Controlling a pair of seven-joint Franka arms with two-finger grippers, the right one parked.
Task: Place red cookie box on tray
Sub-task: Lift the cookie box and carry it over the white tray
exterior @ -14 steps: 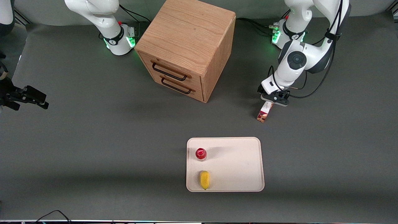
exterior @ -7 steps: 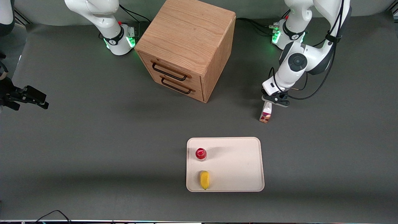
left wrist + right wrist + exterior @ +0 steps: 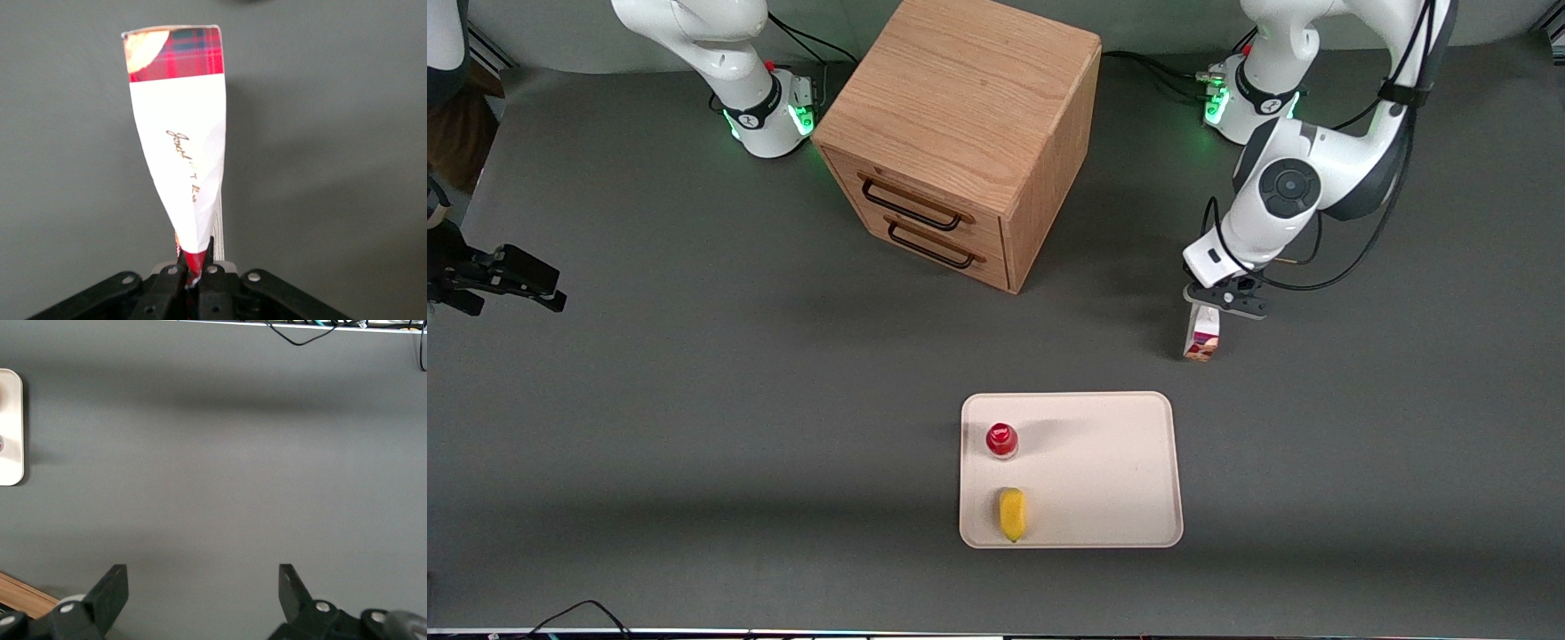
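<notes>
My left gripper [image 3: 1213, 311] hangs above the table, farther from the front camera than the tray [image 3: 1112, 467], and is shut on one end of the red cookie box [image 3: 1201, 336]. The box dangles end-down from the fingers, clear of the table. In the left wrist view the red cookie box [image 3: 183, 153] shows a white face with script and a red plaid end, its near end pinched flat in the gripper [image 3: 193, 263]. The cream tray lies near the front edge, with bare surface on its working-arm half.
On the tray stand a small red-capped bottle [image 3: 1002, 440] and a yellow item [image 3: 1011, 514], both on the half toward the parked arm. A wooden drawer cabinet [image 3: 960, 133] with two drawers stands at the back centre of the table.
The gripper has carried the box a little toward the working arm's end and slightly nearer the front camera. The box has swung from tilted to nearly vertical.
</notes>
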